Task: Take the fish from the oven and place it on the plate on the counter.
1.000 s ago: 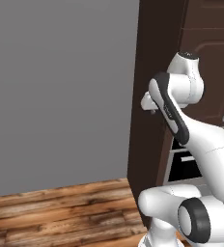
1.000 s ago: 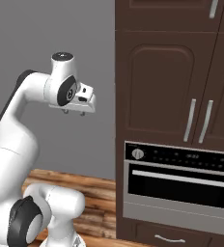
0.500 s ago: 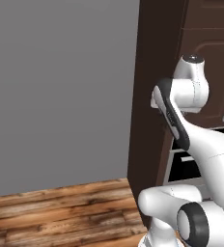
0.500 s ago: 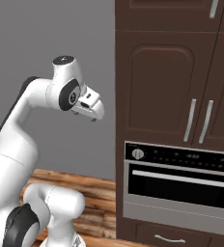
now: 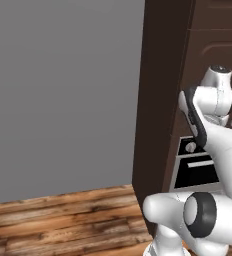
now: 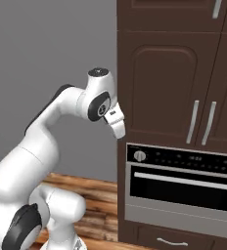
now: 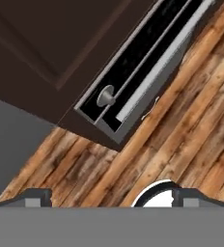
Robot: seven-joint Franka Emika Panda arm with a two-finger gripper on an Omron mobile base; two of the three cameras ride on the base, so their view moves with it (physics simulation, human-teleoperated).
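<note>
Fingertips (image 7: pixel 36 197) spread over plank flooring (image 7: pixel 181 144) — black-panelled, round-knobbed oven (image 6: pixel 181 188) beyond

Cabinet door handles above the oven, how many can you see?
3. Two vertical silver handles sit side by side on the doors just above the oven; a third handle is near the top edge. Others may lie outside the picture.

- A plain grey wall (image 5: pixel 63 95) fills the side from 9 to 12 o'clock.
- A wooden plank floor (image 5: pixel 58 225) lies at 7 o'clock.
- Tall dark brown cabinets (image 6: pixel 169 83) stand at 3 o'clock, with two silver door handles (image 6: pixel 202 122).
</note>
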